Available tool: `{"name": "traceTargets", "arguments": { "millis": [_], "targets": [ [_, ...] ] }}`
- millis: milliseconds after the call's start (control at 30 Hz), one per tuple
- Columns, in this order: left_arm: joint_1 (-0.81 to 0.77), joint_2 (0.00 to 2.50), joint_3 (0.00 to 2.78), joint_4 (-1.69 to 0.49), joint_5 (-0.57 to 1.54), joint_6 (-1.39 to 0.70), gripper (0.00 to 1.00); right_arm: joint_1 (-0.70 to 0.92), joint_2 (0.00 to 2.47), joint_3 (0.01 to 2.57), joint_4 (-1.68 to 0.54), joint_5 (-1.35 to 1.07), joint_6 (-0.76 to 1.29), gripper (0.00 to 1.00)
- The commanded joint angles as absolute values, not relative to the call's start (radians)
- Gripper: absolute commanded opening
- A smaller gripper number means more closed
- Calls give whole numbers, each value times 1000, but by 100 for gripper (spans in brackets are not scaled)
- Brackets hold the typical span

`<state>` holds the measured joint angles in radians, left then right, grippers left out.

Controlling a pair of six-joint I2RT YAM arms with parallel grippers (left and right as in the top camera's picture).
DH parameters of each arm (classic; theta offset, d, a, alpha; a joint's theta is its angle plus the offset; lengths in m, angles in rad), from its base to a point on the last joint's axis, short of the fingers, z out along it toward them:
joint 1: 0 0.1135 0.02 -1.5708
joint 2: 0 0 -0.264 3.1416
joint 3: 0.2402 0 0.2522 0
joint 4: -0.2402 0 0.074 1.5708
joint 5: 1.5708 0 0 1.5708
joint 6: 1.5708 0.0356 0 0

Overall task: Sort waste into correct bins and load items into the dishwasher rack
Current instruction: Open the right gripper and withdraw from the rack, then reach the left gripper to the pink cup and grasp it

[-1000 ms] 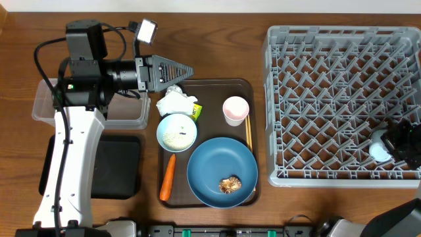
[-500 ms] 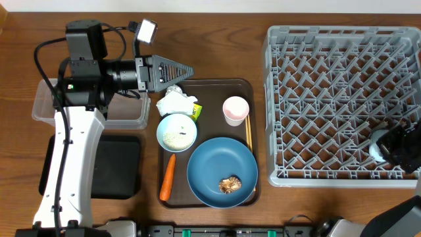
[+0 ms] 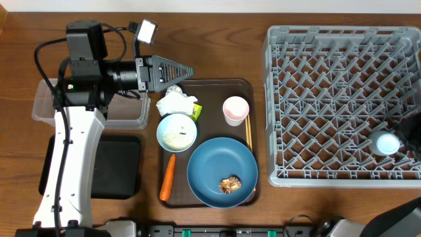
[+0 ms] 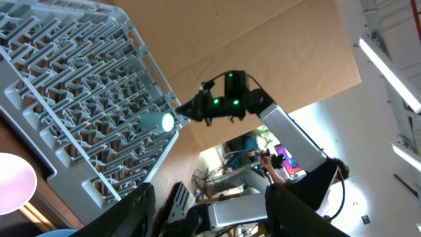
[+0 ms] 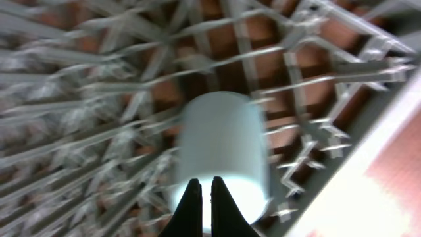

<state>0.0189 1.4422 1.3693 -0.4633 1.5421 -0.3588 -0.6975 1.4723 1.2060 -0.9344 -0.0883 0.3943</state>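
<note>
The right gripper (image 5: 201, 196) has its fingers pressed together and holds nothing. It is just above the light-blue cup (image 5: 222, 148), which sits in the near right corner of the dishwasher rack (image 3: 335, 176). The left gripper (image 4: 210, 197) is half open and empty, and it hangs high above the crumpled white paper (image 3: 175, 103).

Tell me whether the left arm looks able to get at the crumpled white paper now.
Probably yes. The left gripper hangs open and empty high above the crumpled white paper, nothing lies between them, and the white bowl sits on the paper's far side.
</note>
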Motion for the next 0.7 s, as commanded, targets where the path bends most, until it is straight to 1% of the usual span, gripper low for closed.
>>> {"name": "traceTargets", "arguments": {
  "millis": [0,67,100,233,300,333,400,433,500,533,567,633,667],
  "targets": [
    [21,1440,1378,-461,1551,-331,55,-700,1434,1304,-965,-327,328,1],
    [21,1440,1378,-462,1519,-321,55,-692,1395,1355,-985,-408,310,1],
    [21,1440,1378,-462,1498,-322,55,-685,1381,1370,-998,-410,310,1],
    [20,1440,1378,-463,1420,-322,55,-645,1327,1400,-1134,-292,310,2],
    [7,1440,1378,-492,1319,-288,55,-632,1324,1399,-1201,-249,308,2],
    [-4,1440,1378,-517,1256,-263,55,-629,1325,1398,-1218,-251,299,2],
    [-46,1440,1378,-605,1029,-202,55,-624,1326,1398,-1246,-251,279,5],
    [-82,1443,1378,-659,875,-165,55,-622,1326,1398,-1254,-251,271,10],
    [-160,1452,1378,-723,627,-123,55,-621,1326,1398,-1262,-252,268,12],
    [-199,1460,1378,-736,539,-111,55,-621,1326,1398,-1265,-257,268,13],
    [-246,1473,1378,-741,466,-94,55,-621,1326,1398,-1265,-264,268,19],
    [-327,1506,1378,-741,350,-70,55,-621,1326,1398,-1265,-283,268,45],
    [-368,1530,1378,-744,266,-72,58,-621,1326,1398,-1266,-300,267,58]
  ]
}}
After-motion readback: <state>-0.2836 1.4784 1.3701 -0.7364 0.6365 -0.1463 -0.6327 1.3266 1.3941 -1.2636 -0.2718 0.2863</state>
